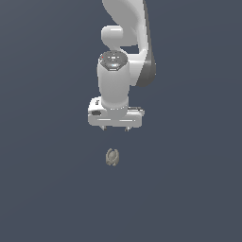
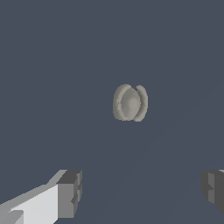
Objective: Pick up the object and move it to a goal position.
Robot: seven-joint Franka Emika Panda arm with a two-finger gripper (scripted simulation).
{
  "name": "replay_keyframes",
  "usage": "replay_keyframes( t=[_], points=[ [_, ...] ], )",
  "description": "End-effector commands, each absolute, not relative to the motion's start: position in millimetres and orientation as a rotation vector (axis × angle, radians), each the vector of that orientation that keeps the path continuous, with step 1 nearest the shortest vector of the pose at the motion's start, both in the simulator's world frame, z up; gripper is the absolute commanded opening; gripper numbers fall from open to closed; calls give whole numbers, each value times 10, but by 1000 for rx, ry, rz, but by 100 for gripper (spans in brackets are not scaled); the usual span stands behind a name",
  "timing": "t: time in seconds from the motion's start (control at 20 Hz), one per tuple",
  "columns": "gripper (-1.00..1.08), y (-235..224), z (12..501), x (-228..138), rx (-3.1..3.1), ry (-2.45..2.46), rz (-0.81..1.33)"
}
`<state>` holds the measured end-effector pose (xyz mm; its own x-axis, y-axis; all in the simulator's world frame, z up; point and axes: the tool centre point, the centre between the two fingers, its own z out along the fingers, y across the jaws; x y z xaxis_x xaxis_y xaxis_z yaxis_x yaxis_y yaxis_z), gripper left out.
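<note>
Grey-tan and mottled, the lump (image 1: 112,157) lies alone on the dark slate floor (image 1: 42,189), at about six o'clock from the white gripper (image 1: 115,129) in the exterior view, near it but clearly apart. The jaws stand wide open and hold nothing. In the wrist view the lump (image 2: 130,103) sits beyond the two grey fingertips (image 2: 70,192), touching neither.

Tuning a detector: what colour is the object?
Grey-tan object, with darker curved bands; clearest in the wrist view.
</note>
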<state>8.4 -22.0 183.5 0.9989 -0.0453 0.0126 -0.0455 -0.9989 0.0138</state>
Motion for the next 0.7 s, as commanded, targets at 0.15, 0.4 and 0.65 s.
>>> replay_keyframes(
  t=[0.15,0.4,0.65],
  points=[
    [100,-142,1840,84,3134,-56,21],
    [100,144,1864,71,3158,1,25],
    [100,131,1850,85,3158,-4,24]
  ],
)
